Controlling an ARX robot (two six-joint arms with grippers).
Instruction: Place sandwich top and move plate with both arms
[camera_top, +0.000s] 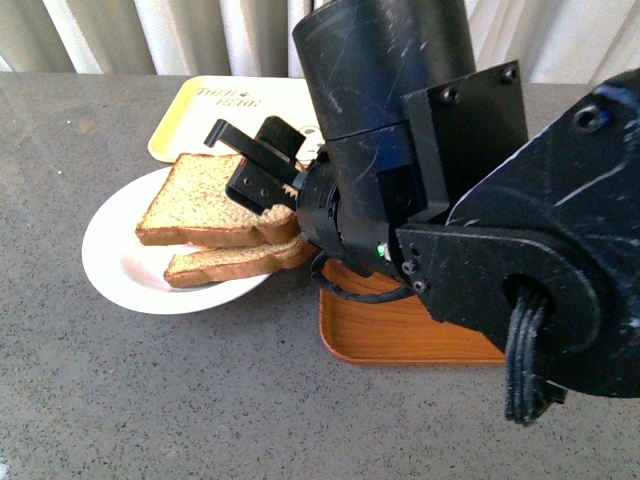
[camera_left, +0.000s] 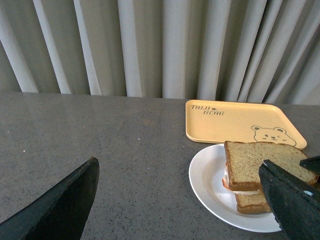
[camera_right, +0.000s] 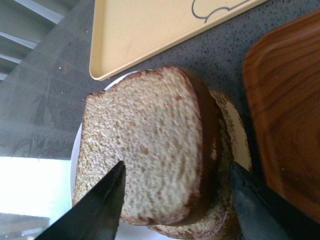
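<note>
Right tool (camera_right: 176, 167), spread wide, straddles sandwich top (camera_right: 150, 130) on the plate (camera_top: 110, 260).

I read lettering in one place only, on the pale yellow rectangular plastic tray (camera_left: 235, 125): "BEAR" in dark capitals, with a longer word above it that looks like "TAIJI". Both stand in the tray's corner opposite its outlined bear face (camera_left: 268, 134).
</note>
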